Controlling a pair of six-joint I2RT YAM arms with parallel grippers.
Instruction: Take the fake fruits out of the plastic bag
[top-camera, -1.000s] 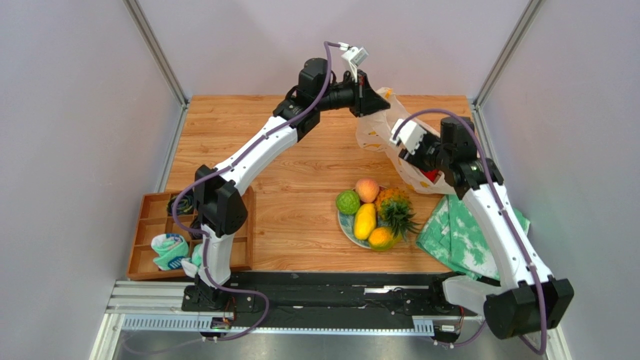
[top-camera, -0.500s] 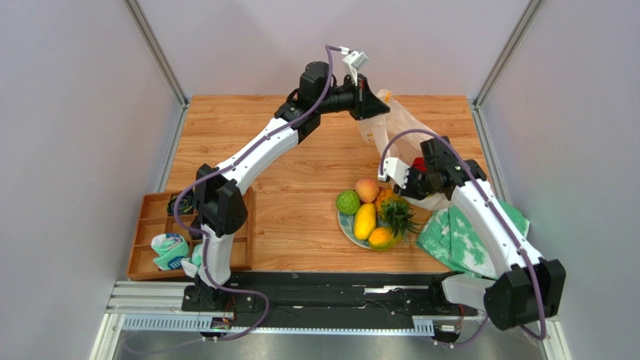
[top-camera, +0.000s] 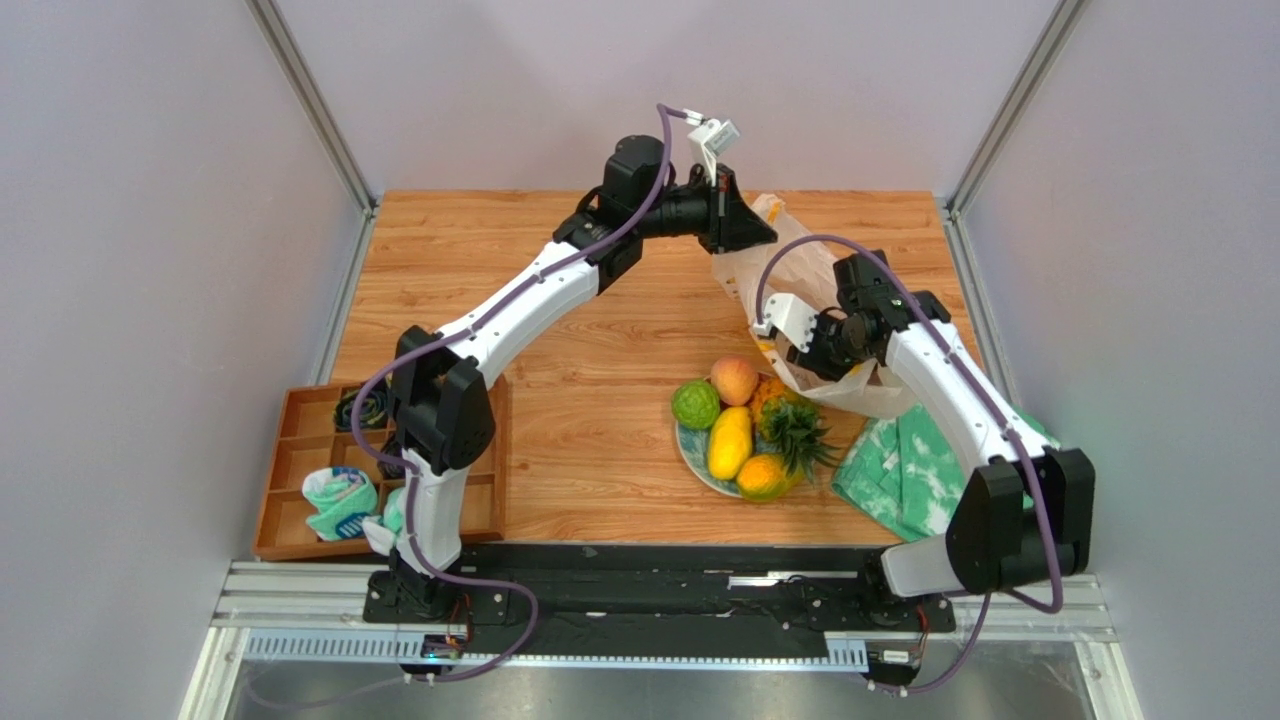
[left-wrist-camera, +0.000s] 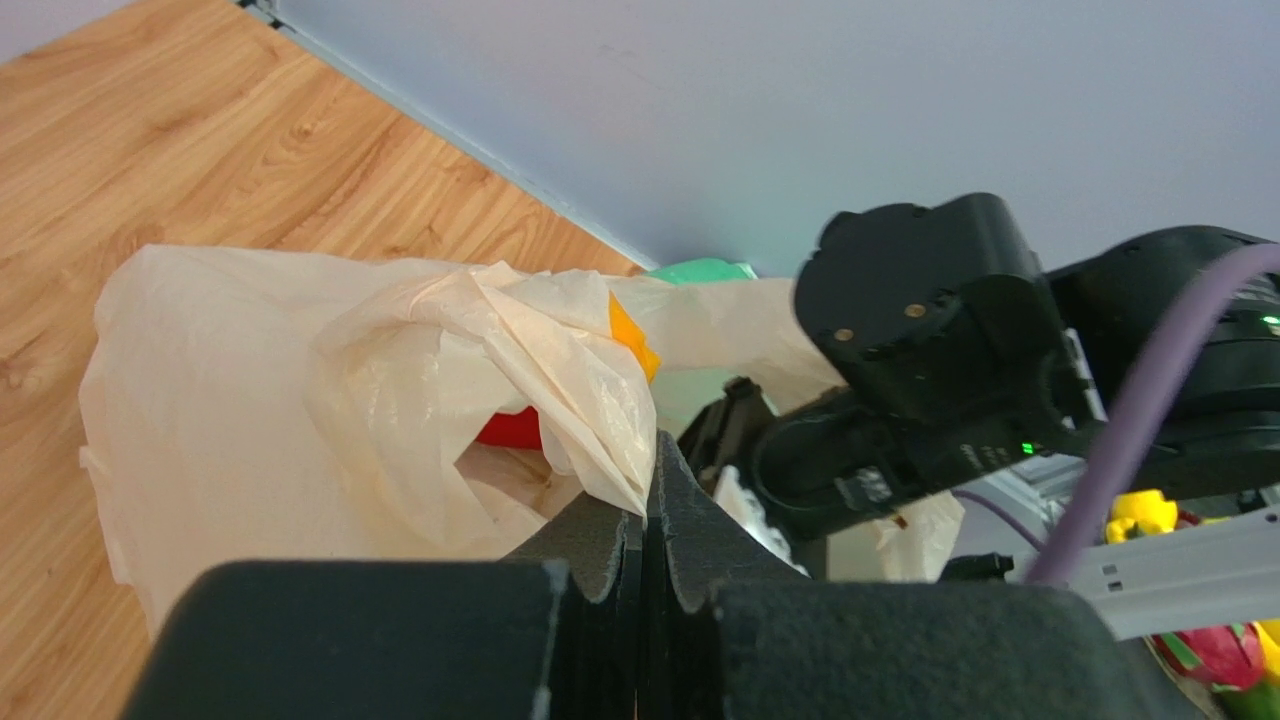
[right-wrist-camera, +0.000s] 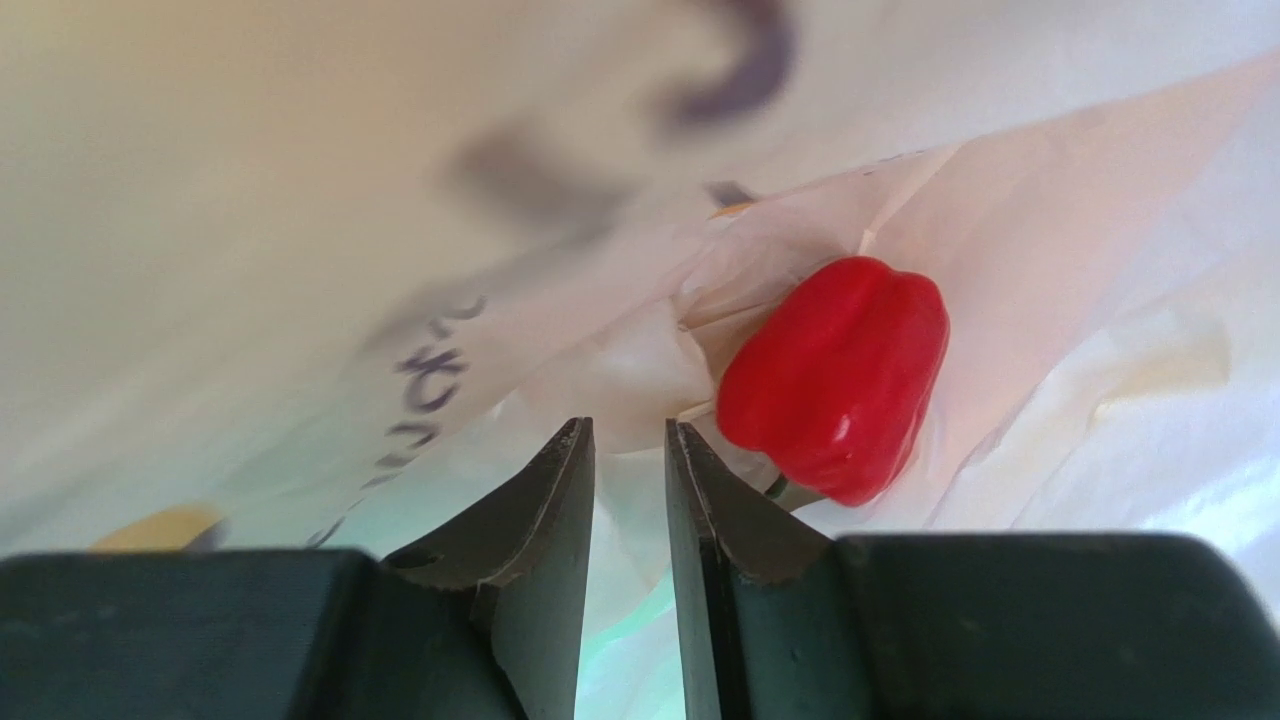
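My left gripper (left-wrist-camera: 649, 495) is shut on the rim of the plastic bag (left-wrist-camera: 271, 390) and holds it up at the back of the table (top-camera: 812, 270). My right gripper (right-wrist-camera: 631, 435) is inside the bag, its jaws a narrow gap apart with nothing between them. A glossy red bell pepper (right-wrist-camera: 836, 375) lies on the bag's film just right of the right finger, and shows through the mouth (left-wrist-camera: 511, 429). On a plate (top-camera: 688, 453) lie a bumpy green fruit (top-camera: 694, 405), a peach (top-camera: 733, 380), a mango (top-camera: 729, 443), a pineapple (top-camera: 792, 423) and another mango (top-camera: 762, 476).
A green-and-white cloth (top-camera: 917, 465) lies right of the plate, under the right arm. A wooden compartment tray (top-camera: 293, 450) with small items sits at the near left. Walls close in the table on three sides.
The right arm has swung in and pushed its gripper into the bag, and its jaws have narrowed. The left gripper has kept its hold on the bag's rim.
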